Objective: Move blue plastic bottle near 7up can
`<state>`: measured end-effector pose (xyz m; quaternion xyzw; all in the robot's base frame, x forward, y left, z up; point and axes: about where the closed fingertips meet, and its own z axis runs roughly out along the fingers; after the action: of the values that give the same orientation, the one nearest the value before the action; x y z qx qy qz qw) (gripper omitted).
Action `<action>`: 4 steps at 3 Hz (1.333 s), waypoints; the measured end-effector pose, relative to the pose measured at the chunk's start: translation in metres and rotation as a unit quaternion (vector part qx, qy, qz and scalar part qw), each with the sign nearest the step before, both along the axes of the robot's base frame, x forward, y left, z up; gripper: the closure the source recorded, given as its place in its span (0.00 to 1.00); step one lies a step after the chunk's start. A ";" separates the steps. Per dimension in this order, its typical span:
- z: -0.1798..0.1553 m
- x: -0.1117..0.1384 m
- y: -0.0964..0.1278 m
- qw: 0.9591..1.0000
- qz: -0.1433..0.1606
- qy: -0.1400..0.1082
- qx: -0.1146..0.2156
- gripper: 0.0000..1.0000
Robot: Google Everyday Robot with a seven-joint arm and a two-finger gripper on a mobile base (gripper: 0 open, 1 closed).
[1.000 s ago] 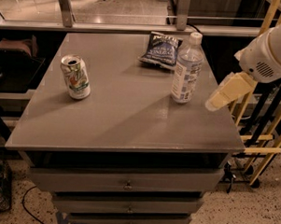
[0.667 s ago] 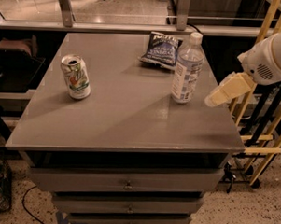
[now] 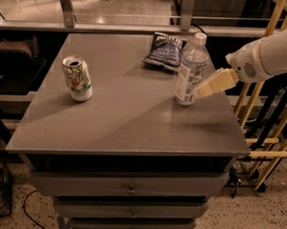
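The blue plastic bottle [image 3: 190, 70] stands upright on the right side of the grey table [image 3: 129, 120], clear with a white cap and a printed label. The 7up can [image 3: 77, 78] stands upright on the left side, far from the bottle. My gripper [image 3: 206, 88] comes in from the right on a white arm; its cream fingers [image 3: 216, 82] reach the bottle's right side at label height, right beside it or touching it.
A dark blue chip bag [image 3: 164, 51] lies behind the bottle at the table's back. Wooden poles [image 3: 258, 112] lean at the right of the table. Drawers [image 3: 130, 187] sit below the tabletop. A railing runs behind.
My gripper has moved left toward the bottle, from clear of the table's right edge to right against the bottle's side. Bottle and can have not moved.
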<state>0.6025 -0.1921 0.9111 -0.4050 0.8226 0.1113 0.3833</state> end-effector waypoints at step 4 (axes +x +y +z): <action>-0.021 0.053 0.054 0.999 0.028 -0.013 0.031 0.14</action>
<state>0.6557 -0.1377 0.8899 -0.4176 0.8019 0.1422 0.4028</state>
